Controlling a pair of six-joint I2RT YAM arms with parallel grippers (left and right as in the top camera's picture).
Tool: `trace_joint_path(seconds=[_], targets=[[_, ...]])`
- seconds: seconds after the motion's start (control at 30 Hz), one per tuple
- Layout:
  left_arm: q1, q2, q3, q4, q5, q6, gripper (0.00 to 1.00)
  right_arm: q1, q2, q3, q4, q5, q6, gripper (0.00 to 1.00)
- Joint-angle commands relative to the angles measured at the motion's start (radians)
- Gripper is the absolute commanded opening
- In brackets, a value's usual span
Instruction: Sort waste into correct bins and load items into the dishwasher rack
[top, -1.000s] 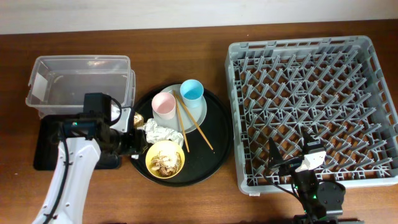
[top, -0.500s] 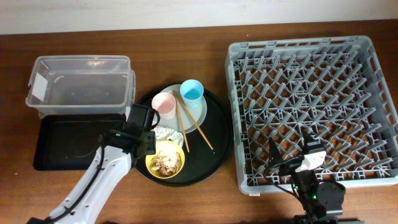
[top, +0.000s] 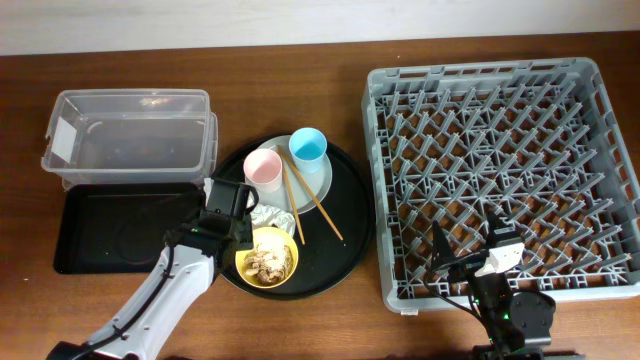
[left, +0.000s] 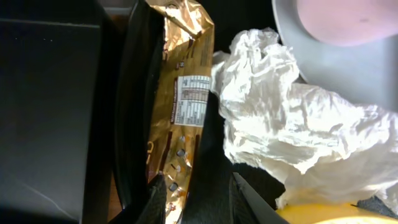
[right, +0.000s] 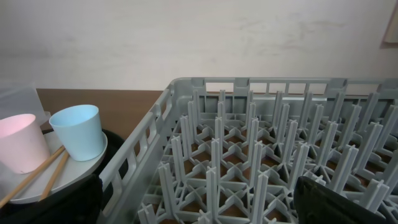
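My left gripper (top: 226, 216) is closing over the left rim of the round black tray (top: 345, 245). In the left wrist view its fingers (left: 199, 202) straddle the lower end of the brown-gold wrapper (left: 181, 93), which lies along that rim. The crumpled white napkin (top: 270, 214) (left: 292, 118) lies just right of it. The yellow bowl (top: 267, 262) holds beige food scraps (top: 266, 260). The pink cup (top: 263, 167), light-blue cup (top: 308, 147) and chopsticks (top: 312, 203) rest on the pale plate (top: 322, 182). My right gripper (top: 470, 258) is open and empty over the grey dishwasher rack (top: 510, 150) near its front edge.
The clear tub (top: 130, 135) stands at the back left. The shallow black tray (top: 110, 230) lies in front of it, just left of my left gripper. The rack's upright pegs (right: 261, 155) fill the right wrist view, with the cups (right: 78, 130) at its left.
My left arm has come down at the round tray's left rim and now covers the wrapper from above. The right arm has not moved.
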Motion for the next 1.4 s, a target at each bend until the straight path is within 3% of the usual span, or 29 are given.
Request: trace_joint_path(seconds=[0.0,0.2,0.37,0.47,0.5,0.57,0.77,0.87,1.07,1.37], targets=[[-0.003,0.010,-0.003,0.011,-0.053,-0.003,0.33,-0.006,-0.006,-0.007,-0.003,-0.005,0.005,0.98],[-0.003,0.161,-0.003,0.096,-0.063,-0.003,0.33,-0.006,-0.006,-0.007,-0.003,-0.005,0.005,0.98],[-0.003,0.166,-0.003,0.099,-0.082,-0.003,0.29,-0.006,-0.006,-0.007,-0.003,-0.005,0.005,0.98],[-0.003,0.166,-0.003,0.095,-0.089,-0.003,0.15,-0.006,-0.006,-0.007,-0.003,-0.005,0.005,0.98],[-0.003,0.166,-0.003,0.095,-0.090,-0.003,0.02,-0.005,-0.006,-0.007,-0.003,-0.005,0.005,0.98],[-0.003,0.163,0.006,0.094,-0.134,-0.003,0.00,-0.005,-0.006,-0.007,-0.003,-0.005,0.005,0.98],[-0.003,-0.032,0.285,-0.169,-0.132,-0.003,0.00,-0.005,-0.006,-0.007,-0.003,-0.005,0.005,0.98],[-0.003,-0.122,0.404,-0.204,-0.132,-0.003,0.00,-0.005,-0.006,-0.007,-0.003,-0.005,0.005,0.98],[0.125,-0.114,0.426,-0.038,-0.134,-0.003,0.00,-0.006,-0.006,-0.007,-0.003,-0.005,0.005,0.98],[0.372,0.262,0.426,0.217,-0.133,-0.003,0.00,-0.006,-0.006,-0.007,-0.003,-0.005,0.005,0.98]])
